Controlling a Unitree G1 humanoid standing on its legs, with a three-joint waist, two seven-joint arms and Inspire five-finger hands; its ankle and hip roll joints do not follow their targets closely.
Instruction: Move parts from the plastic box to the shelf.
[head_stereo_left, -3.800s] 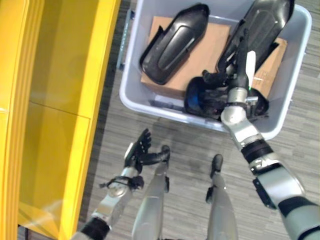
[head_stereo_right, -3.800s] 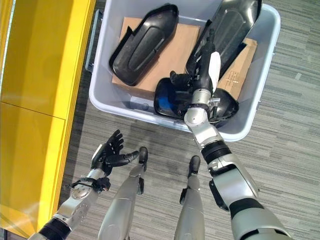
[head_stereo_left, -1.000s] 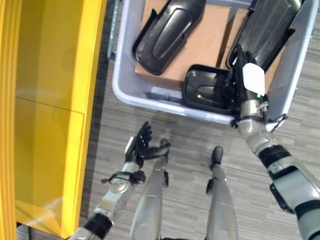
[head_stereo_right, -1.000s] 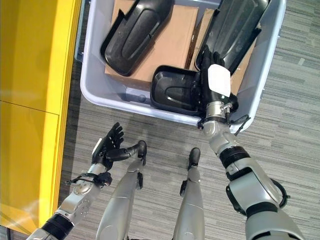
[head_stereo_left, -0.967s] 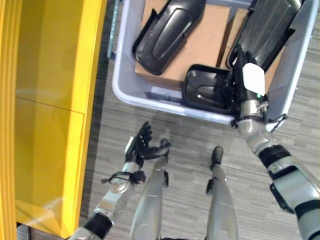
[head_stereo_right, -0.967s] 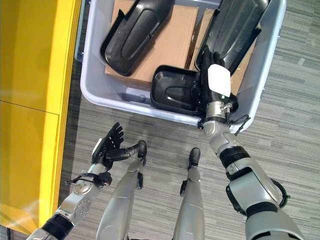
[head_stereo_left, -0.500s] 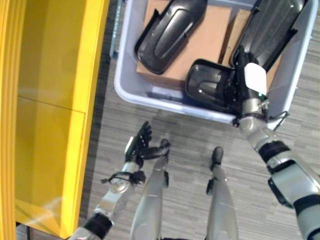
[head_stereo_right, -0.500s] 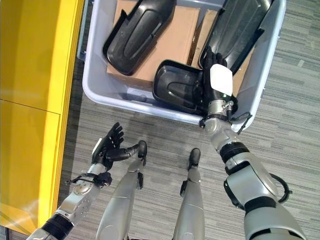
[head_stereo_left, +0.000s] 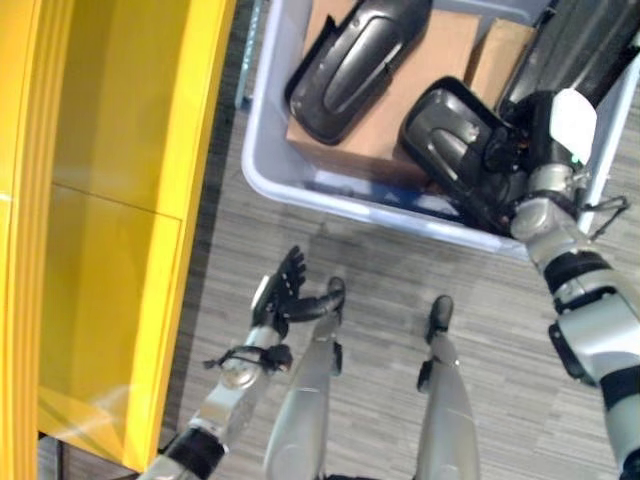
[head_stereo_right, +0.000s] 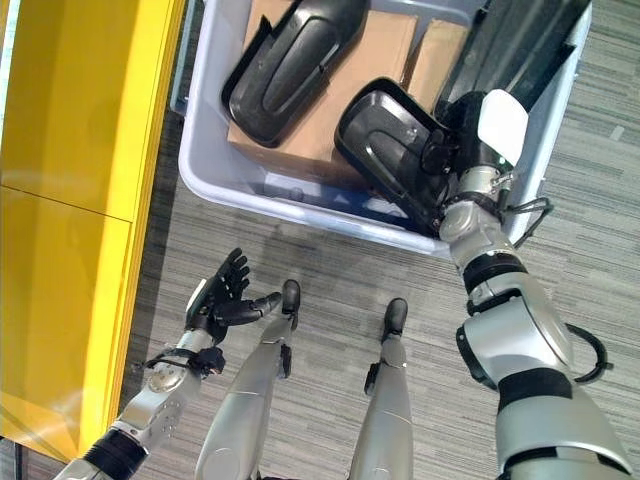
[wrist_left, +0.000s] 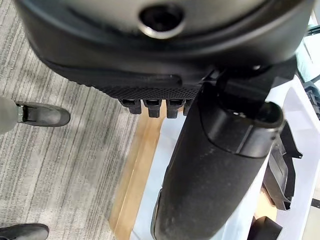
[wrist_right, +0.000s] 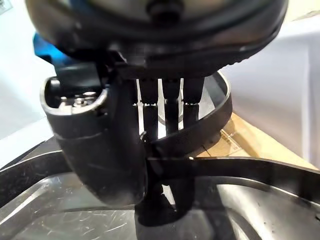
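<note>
Right wrist view: right hand (wrist_right: 150, 120) pinching glossy black curved part (head_stereo_right: 395, 150).

Head stereo pair looks down; wrist cameras sit close behind each hand.

No text can be read

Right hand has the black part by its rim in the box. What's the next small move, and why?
Probably lift it a little higher: the right hand pinches the black part, tilted, with its lower end inside the plastic box wall. The yellow shelf lies to the left.
</note>
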